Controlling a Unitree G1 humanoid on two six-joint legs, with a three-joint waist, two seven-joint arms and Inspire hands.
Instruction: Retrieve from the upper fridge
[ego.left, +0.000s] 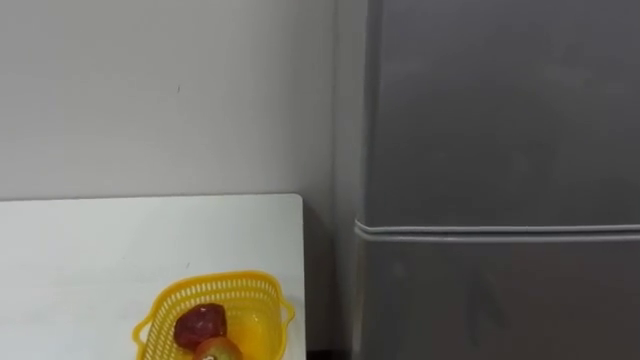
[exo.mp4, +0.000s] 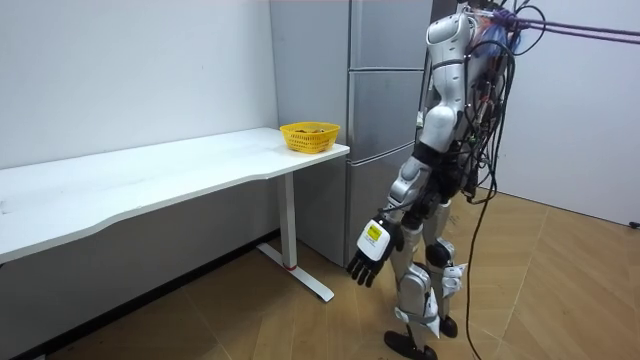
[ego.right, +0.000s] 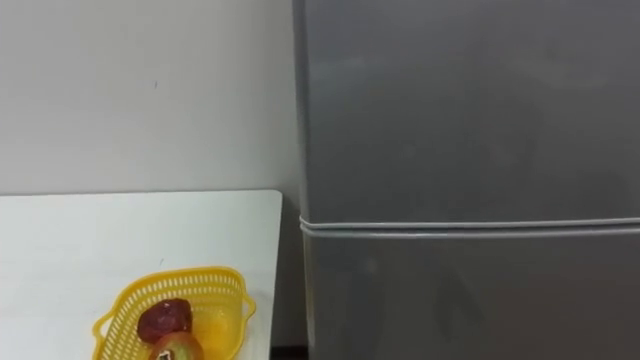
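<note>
a long white table (exo.mp4: 150, 185) stands along a plain pale wall (exo.mp4: 130, 70), on a white leg (exo.mp4: 289, 225) with a flat foot. the floor (exo.mp4: 570, 290) is light wood in a herringbone pattern. another white wall (exo.mp4: 590, 130) closes the room view's right.

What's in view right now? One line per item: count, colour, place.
grey three-door fridge: one, grey, right of the table against the wall; all three doors shut.
white flat-topped table: one, white, left of the fridge, along the wall.
yellow plastic lattice basket: one, yellow, on the table's end nearest the fridge.
dark red round fruit: one, dark red, in the basket.
red-and-green fruit: one, in the basket, in front of the dark one, cut off by the view's lower edge.
wooden floor: one, light brown, under the table and robot.
left hand: one, black, hanging at the robot's side, fingers relaxed, holding nothing; the robot stands facing the fridge.
</note>
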